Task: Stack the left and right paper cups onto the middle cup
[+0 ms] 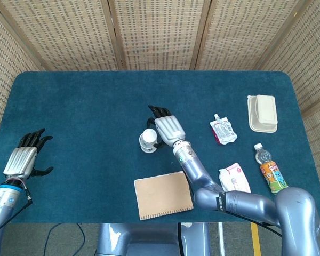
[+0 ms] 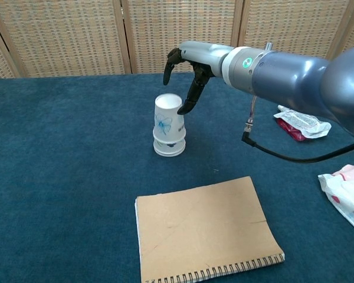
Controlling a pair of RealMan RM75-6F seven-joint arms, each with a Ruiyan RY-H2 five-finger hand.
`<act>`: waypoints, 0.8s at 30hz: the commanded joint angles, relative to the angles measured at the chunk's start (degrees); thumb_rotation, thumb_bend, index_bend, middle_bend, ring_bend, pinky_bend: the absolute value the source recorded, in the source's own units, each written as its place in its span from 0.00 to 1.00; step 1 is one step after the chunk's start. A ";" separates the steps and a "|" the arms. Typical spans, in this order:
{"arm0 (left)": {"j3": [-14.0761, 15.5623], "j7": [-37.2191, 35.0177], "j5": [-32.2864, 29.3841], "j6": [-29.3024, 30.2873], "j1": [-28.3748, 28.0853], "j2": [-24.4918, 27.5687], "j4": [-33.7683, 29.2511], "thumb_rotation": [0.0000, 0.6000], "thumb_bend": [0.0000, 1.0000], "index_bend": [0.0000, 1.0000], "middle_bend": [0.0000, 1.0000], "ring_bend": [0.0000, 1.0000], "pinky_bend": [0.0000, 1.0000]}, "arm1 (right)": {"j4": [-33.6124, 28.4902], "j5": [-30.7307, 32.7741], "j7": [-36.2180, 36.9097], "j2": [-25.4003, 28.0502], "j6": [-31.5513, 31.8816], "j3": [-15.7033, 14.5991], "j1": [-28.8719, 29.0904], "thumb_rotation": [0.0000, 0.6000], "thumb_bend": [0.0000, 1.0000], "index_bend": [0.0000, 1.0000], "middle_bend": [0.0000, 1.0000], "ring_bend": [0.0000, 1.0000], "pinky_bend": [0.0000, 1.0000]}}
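Chest view shows right hand (image 2: 186,71) loosely touching light, crushable stacked cup (image 2: 168,118) at 12 o'clock; needs gentle side hold.

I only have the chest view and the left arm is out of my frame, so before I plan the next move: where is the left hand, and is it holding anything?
Observer: In the head view the left hand is by the table's left edge, fingers apart, holding nothing.
Operator: Any loose cup outside my frame?
Observer: None that I can see. The only cups are the cup stack beside the right hand.
Operator: What lies beyond the pouch on the right?
Observer: A lidded food box and a drink bottle, near the right edge.
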 commanded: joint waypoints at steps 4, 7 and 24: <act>-0.10 0.13 -0.10 0.02 0.06 -0.06 0.01 1.00 0.22 0.16 0.00 0.00 0.00 | -0.43 -0.14 0.40 0.45 0.50 -0.36 -0.44 1.00 0.09 0.30 0.02 0.00 0.11; -0.18 0.25 -0.25 -0.07 0.08 -0.13 0.05 1.00 0.22 0.16 0.00 0.00 0.00 | -1.27 -0.72 0.67 1.23 1.00 -0.91 -1.07 1.00 0.09 0.30 0.02 0.00 0.10; -0.15 3.03 -0.01 2.04 0.92 -1.65 0.36 1.00 0.22 0.03 0.00 0.00 0.00 | -10.89 -19.51 12.58 15.90 16.68 -16.59 -22.32 1.00 0.09 0.08 0.00 0.00 0.00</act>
